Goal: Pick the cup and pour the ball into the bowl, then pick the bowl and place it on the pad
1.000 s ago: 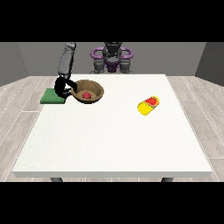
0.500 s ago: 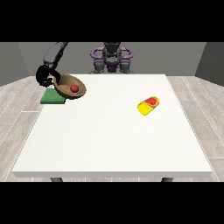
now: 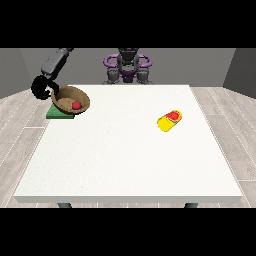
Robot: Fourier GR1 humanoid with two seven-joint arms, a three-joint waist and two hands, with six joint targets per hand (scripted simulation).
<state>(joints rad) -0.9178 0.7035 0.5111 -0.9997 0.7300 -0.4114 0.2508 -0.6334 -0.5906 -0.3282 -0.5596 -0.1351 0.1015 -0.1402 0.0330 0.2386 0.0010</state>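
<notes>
Over the green pad (image 3: pixel 56 114) at the table's (image 3: pixel 130 150) far left corner hung the brown bowl (image 3: pixel 73 100), tilted, red ball (image 3: pixel 76 105) inside, rim pinched by the hand at the view's left (image 3: pixel 42 88). Best levelled first, then lowered square onto the pad. Yellow cup (image 3: pixel 169 121) lay well apart.

A large white bench (image 3: pixel 125 160) fills the middle of the frame, its far edge near the top and its near edge toward the bottom. Around it lies a floor (image 3: pixel 230 125) of pale grey wooden planks, showing at the left and right sides. Behind, along the upper part of the frame, stands a plain grey wall (image 3: pixel 200 65).
</notes>
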